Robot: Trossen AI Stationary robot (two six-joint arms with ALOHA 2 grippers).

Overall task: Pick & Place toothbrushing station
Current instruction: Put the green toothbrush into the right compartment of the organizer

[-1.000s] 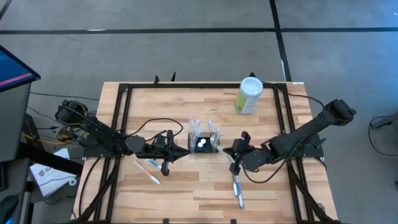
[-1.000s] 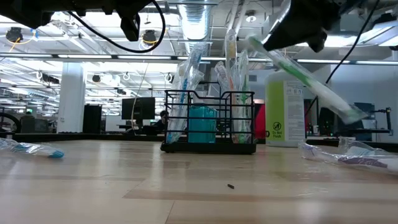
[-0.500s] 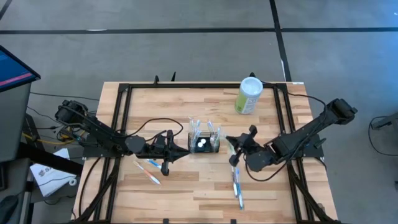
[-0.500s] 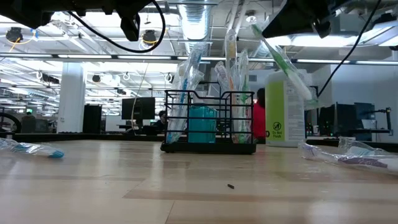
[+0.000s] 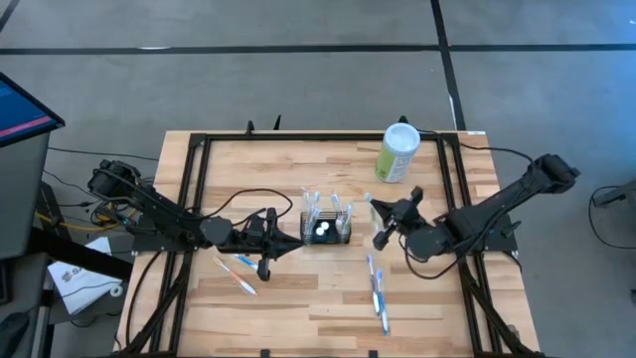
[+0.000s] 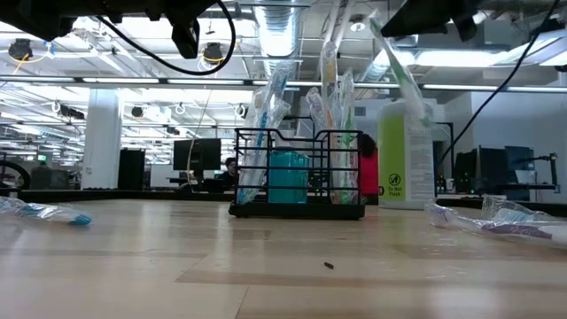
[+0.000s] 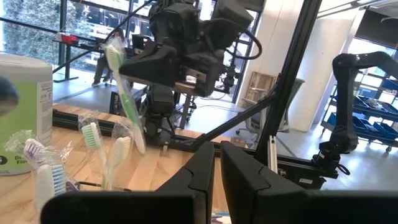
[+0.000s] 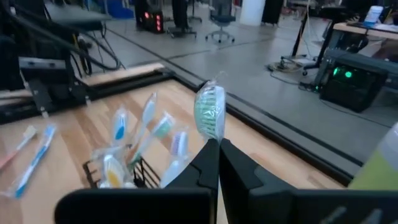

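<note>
The toothbrushing station, a small black wire-mesh caddy [image 5: 327, 228], stands on the table's middle with several wrapped toothbrushes upright in it; it also shows in the low view [image 6: 298, 182]. My right gripper [image 5: 386, 213] is just right of the caddy, raised, shut on a wrapped green toothbrush [image 6: 400, 69]. My left gripper [image 5: 288, 246] is shut and empty, just left of the caddy, pointing at it. My right gripper pinches the green toothbrush's neck [image 8: 210, 138] between its two fingers, just below the bristle head [image 8: 210, 112], which sticks out past the fingertips. The handle [image 7: 134, 121] hangs tilted below the fingers, clear of the table and the caddy.
A pale-green canister [image 5: 399, 152] with a white lid stands at the far right. Loose wrapped toothbrushes lie near the left [image 5: 238, 270] and near the right [image 5: 378, 293]. A black frame [image 5: 194, 189] runs round the tabletop.
My right gripper has risen and gone toward the table's far edge with the green toothbrush. The brush has swung from a shallow slant, its lower end out to the right, to steeper and higher, beside the caddy's right end.
</note>
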